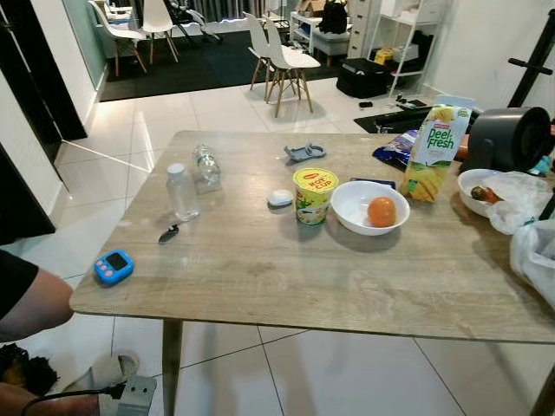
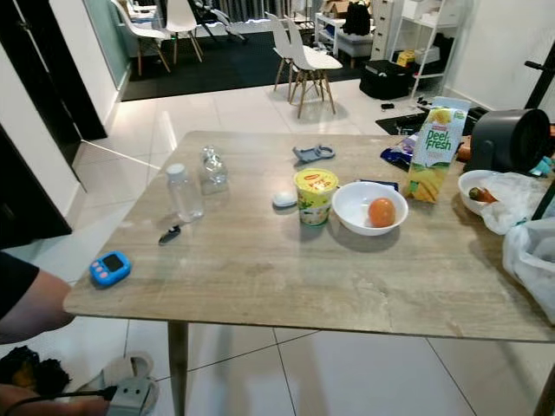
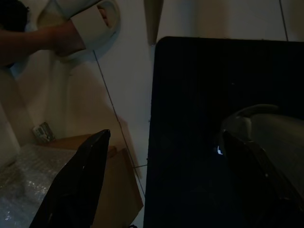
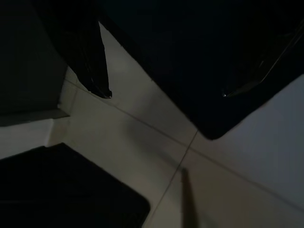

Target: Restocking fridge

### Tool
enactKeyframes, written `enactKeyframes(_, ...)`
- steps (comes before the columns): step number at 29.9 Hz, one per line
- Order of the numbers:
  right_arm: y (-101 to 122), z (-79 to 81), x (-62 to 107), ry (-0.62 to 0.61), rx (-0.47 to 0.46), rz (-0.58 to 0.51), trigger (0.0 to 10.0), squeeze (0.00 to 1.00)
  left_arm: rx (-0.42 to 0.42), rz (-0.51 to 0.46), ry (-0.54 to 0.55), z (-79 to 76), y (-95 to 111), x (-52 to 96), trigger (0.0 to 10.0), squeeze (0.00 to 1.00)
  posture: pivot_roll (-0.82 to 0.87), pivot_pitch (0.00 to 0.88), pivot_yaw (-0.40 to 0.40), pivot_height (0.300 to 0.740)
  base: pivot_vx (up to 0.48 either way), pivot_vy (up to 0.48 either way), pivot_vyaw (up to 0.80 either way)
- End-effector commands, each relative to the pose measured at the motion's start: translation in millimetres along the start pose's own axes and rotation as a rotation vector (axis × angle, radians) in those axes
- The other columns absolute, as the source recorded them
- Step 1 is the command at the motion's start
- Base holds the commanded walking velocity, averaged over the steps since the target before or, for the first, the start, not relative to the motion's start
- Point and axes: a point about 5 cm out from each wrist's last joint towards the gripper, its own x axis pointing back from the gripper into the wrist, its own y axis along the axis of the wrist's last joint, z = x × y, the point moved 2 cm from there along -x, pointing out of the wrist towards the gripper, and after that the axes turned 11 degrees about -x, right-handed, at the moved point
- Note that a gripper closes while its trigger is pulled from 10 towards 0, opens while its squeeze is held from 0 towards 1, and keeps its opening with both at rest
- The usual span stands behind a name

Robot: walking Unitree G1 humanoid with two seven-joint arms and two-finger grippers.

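On the wooden table stand a yellow-green juice carton, a yellow cup of noodles and a white bowl holding an orange. A small clear bottle stands to the left, and another bottle sits behind it. Both arms hang low beside the table. In the left wrist view my left gripper is open over the tiled floor, and in the right wrist view my right gripper is open above floor tiles. Neither gripper holds anything.
A blue timer lies near the table's left front corner. A second bowl, plastic bags and a black appliance crowd the right end. A person's knee and sandalled foot are at the lower left. White chairs stand beyond.
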Motion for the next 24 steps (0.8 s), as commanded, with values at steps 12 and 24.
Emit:
enactKeyframes(12,102,-56.3,-4.0,-0.251,-0.212,-0.309,10.0,0.00,0.000,0.024,-0.006,-1.9,-8,0.9,10.0,0.00,0.07,0.000,0.014,0.740,0.000,0.000,0.00)
enactKeyframes(24,228,-51.9,28.0,-0.088,-0.543,-0.699,10.0,0.00,-0.009,0.015,-0.004,-0.4,-4,0.4,10.0,0.00,0.07,0.000,0.014,0.740,0.000,0.000,0.00)
